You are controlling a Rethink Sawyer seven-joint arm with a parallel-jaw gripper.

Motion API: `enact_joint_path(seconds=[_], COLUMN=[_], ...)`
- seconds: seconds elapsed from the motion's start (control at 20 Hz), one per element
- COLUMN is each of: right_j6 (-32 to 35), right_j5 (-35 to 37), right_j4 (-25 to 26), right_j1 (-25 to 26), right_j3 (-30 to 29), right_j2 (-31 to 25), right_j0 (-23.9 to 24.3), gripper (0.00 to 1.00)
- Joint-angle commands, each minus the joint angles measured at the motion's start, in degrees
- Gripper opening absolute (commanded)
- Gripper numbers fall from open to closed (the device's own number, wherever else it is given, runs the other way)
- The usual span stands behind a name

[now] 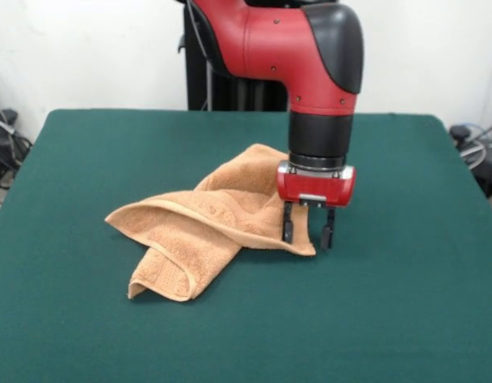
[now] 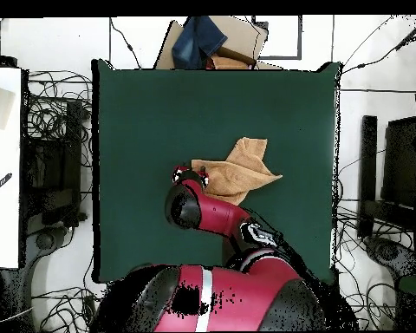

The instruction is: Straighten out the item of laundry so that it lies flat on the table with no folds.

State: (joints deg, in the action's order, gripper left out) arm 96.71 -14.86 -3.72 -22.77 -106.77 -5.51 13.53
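Note:
The item of laundry (image 1: 202,227), a light orange-tan terry towel, lies crumpled and folded over itself near the middle of the dark green table (image 1: 86,159). My gripper (image 1: 308,233) hangs low over the towel's right corner, open, its two black fingers straddling that corner; I cannot tell whether they touch the cloth. From above, the towel (image 2: 242,169) shows beside the arm's head, which hides the gripper.
A cardboard box with blue cloth (image 2: 207,42) sits beyond the table's far edge in the overhead view. Cables and equipment (image 2: 51,147) crowd both sides of the table. The red arm (image 2: 220,217) reaches in over the table's near part.

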Motion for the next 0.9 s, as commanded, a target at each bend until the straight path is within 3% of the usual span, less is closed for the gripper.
enact_joint_path(seconds=[0.05, 0.1, 0.45, 0.5, 0.55, 0.9], right_j6=[11.66, 13.31, 14.24, 16.20, 16.98, 17.58], right_j5=[2.80, -0.93, -3.89, -9.18, -12.17, -18.65], right_j4=[-0.21, 0.11, -0.58, 0.09, 0.13, 0.95], right_j1=[3.37, 3.83, 2.80, 3.36, 3.70, 4.44], right_j3=[-0.65, -0.76, -1.55, -1.78, -1.71, -1.64], right_j2=[-5.81, -5.76, -4.67, -4.71, -4.61, -4.71], right_j0=[-1.67, -1.71, -2.99, -2.86, -2.86, -2.74], gripper=[1.00, 1.00, 1.00, 1.00, 0.00, 0.00])
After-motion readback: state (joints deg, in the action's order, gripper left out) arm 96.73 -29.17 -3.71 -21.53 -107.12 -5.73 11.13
